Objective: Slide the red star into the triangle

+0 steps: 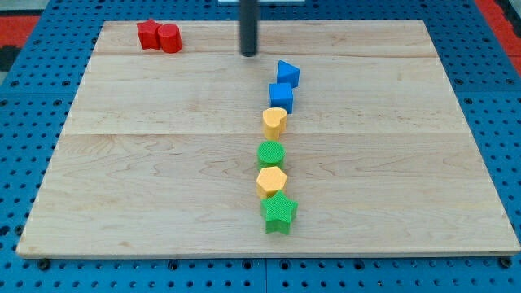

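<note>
A pale wooden table [163,163] lies on a blue pegboard surface [24,122]. We carry no hand, only a dark rod, and our tip [249,54] rests near the view's top, left of the blue triangle block [287,73] and apart from it. The red star block [149,34] sits at the top left corner, touching a red cylinder block [170,38]. Below the triangle (in a near-straight column) run a blue cube [281,96], yellow heart [275,121], green cylinder [271,153], yellow hexagon [271,181] and green star [278,212].
</note>
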Tool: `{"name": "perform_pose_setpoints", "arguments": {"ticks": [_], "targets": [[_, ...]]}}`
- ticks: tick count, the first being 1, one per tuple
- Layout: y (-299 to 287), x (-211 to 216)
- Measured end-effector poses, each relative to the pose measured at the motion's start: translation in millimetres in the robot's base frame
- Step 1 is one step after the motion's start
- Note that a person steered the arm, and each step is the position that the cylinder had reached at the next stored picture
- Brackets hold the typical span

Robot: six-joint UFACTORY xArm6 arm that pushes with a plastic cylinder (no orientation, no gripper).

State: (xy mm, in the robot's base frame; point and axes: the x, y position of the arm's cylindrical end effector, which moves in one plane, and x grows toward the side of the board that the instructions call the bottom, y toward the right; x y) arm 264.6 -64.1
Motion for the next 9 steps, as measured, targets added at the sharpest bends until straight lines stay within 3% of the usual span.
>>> {"name": "perform_pose_setpoints", "arguments": {"ticks": [1,2,3,4,5,6,7,8,9], "targets": [[-110,2],[-170,23],[-228,-25],[-202,-70],[-86,-18],[-33,-4],[-108,-7],[-124,73],[-66,93]]}}
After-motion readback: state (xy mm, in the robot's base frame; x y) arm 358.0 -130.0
